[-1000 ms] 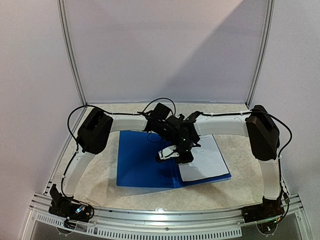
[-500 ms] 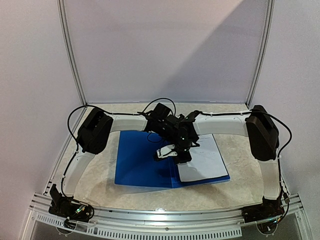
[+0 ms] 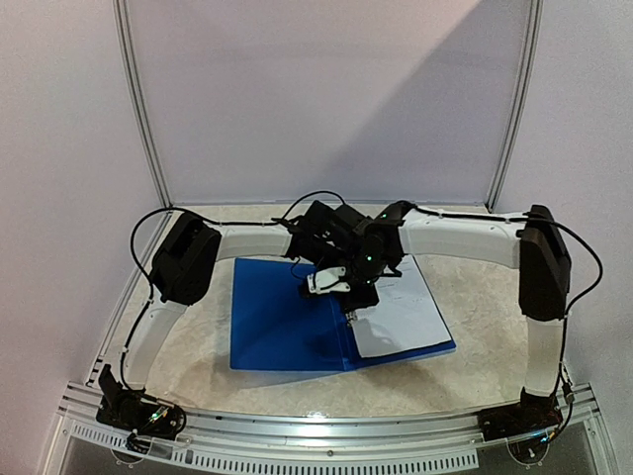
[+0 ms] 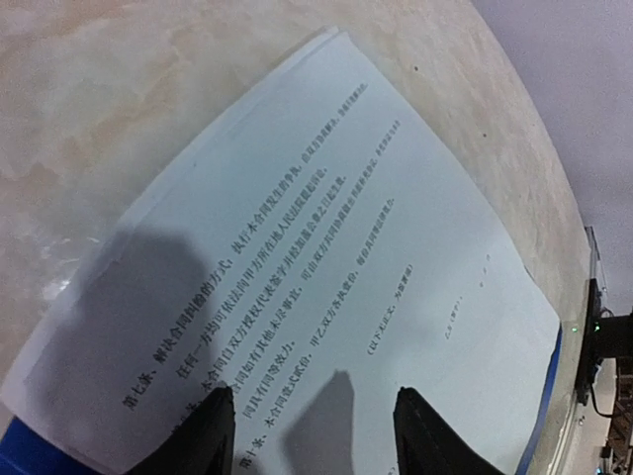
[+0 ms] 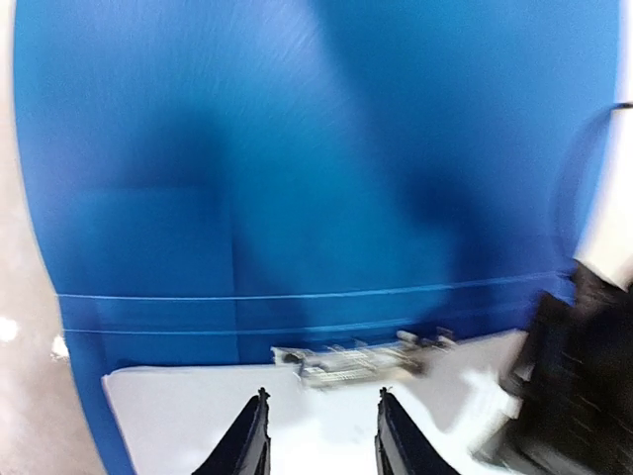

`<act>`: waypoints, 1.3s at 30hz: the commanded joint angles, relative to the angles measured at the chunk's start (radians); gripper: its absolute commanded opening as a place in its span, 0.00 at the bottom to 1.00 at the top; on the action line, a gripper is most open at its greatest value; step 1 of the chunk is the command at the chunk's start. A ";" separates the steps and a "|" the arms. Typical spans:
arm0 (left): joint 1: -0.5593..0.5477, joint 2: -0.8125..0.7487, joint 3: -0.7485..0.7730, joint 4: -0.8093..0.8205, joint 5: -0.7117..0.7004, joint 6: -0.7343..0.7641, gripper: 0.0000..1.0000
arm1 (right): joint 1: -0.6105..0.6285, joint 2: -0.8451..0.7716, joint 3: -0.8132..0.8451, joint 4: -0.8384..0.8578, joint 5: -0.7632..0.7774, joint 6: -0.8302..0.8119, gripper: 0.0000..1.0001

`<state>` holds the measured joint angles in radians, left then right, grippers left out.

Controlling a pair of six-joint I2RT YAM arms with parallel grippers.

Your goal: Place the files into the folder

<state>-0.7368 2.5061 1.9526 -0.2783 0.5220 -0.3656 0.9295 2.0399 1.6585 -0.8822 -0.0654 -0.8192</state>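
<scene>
Black fingertips on both arms stand apart w/ nothing between them. The right gripper [image 5: 322,396] shows a moderate gap, the left gripper [image 4: 315,401] a somewhat wider one, and neither grips anything. Just ahead of the R jaws lies the metal clip [image 5: 356,361], at the spine-side edge of the files [image 4: 326,228]. Its long axis runs the same way as the line from one R finger to the other. It's blurred, so can't say whether it presses on the paper. Beyond the clip spreads the bare inner cover of the folder [image 5: 297,148], open and flat.

The L jaws hang over the sheets themselves, printed side up, w/ the fingers' shadow on the near part of the page. Whether the tips touch the paper, can't tell.

From above, the folder lies open on the table [image 4: 119,89], blue cover to the L and files on the R half. The sheets stick out past its far edge. Their long axis runs away from the arm bases w/ a slight tilt. Both grippers meet over the spine, approx. mid-folder.

So the sheets prob. sit almost where they belong. What's left, I'd guess, is securing them at the clip and swinging the L cover over. The R jaws are right at the clip, and the L arm's base is nearer the free cover.
</scene>
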 commanded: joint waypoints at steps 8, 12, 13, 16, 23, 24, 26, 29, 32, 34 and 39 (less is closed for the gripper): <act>0.017 -0.290 0.066 -0.166 -0.286 -0.020 0.59 | -0.128 -0.455 -0.358 0.260 -0.082 0.178 0.45; 0.010 -0.440 -0.097 -0.160 -0.369 -0.031 0.60 | -0.325 -0.621 -0.574 0.415 -0.179 0.279 0.54; 0.008 -0.479 -0.146 -0.155 -0.387 -0.026 0.60 | -0.384 -0.653 -0.620 0.450 -0.219 0.315 0.58; 0.004 -0.606 -0.283 -0.163 -0.460 -0.030 0.61 | -0.522 -0.718 -0.752 0.529 -0.330 0.419 0.66; 0.003 -0.936 -0.705 -0.189 -0.652 -0.113 0.63 | -0.603 -0.794 -1.024 0.710 -0.322 0.530 0.70; 0.004 -0.982 -0.766 -0.188 -0.670 -0.139 0.64 | -0.609 -0.796 -1.029 0.712 -0.302 0.520 0.70; 0.006 -1.073 -0.873 -0.195 -0.717 -0.190 0.66 | -0.645 -0.792 -1.029 0.716 -0.279 0.508 0.70; 0.022 -1.200 -1.000 -0.232 -0.792 -0.260 0.71 | -0.687 -0.778 -1.030 0.709 -0.321 0.533 0.70; 0.072 -1.296 -1.129 -0.220 -0.777 -0.313 0.79 | -0.687 -0.769 -1.039 0.712 -0.323 0.525 0.70; 0.138 -1.338 -1.230 -0.140 -0.656 -0.334 0.80 | -0.687 -0.757 -1.033 0.705 -0.313 0.519 0.70; 0.222 -1.361 -1.377 0.012 -0.532 -0.405 0.86 | -0.689 -0.704 -1.007 0.669 -0.267 0.482 0.70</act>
<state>-0.5560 1.1458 0.6483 -0.3843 -0.1104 -0.6903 0.2436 1.2915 0.6285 -0.1936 -0.3607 -0.3134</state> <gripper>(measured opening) 0.843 0.701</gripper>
